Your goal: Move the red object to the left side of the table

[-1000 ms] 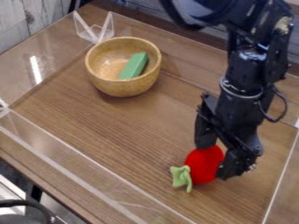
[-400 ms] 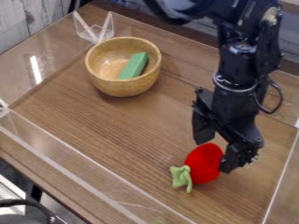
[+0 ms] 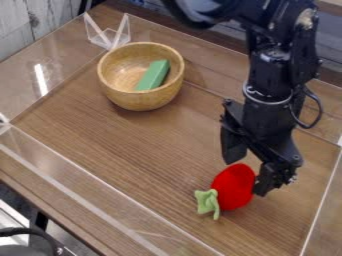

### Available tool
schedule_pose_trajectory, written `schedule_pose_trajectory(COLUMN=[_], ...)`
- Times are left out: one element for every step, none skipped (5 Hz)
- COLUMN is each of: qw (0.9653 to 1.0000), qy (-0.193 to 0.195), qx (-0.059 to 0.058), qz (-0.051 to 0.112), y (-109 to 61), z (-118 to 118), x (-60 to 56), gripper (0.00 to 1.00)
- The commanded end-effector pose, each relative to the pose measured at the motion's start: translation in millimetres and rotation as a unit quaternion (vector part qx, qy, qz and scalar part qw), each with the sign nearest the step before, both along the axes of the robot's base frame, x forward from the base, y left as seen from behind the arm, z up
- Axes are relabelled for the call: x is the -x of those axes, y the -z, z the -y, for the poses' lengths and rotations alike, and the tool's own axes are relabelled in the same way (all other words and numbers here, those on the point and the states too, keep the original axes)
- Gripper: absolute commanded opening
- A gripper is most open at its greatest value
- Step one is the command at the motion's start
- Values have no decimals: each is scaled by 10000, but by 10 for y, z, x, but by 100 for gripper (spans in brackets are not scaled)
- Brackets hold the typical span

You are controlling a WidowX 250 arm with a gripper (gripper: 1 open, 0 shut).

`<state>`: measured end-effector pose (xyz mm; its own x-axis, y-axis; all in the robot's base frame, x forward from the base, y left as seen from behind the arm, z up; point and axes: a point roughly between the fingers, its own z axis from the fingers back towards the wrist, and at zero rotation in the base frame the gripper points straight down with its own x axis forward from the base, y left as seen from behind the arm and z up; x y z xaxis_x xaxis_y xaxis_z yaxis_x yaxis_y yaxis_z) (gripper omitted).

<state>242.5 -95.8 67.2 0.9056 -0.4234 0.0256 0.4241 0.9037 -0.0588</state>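
While the claw (image 3: 257,172) gapes overhead, the red object (image 3: 233,187) lies stem lower-left.

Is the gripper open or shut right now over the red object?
Open. The gripper hangs just over the red object with its fingers spread; the red object lies on the table, not lifted.
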Motion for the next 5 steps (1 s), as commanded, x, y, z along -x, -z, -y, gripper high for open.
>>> schedule_pose_trajectory(qw=[10000,10000,9999,9998,9997], qy=[-54,-75,-118,-146,-174], qx=[45,32,35,45,54], qz=[51,30,62,99,135], y=[-3,30,12,-12,-33], z=[-19,-17,-17,-17,-17], x=[-34,-44,-54,-60,-67], gripper=[100,100,100,100,100])
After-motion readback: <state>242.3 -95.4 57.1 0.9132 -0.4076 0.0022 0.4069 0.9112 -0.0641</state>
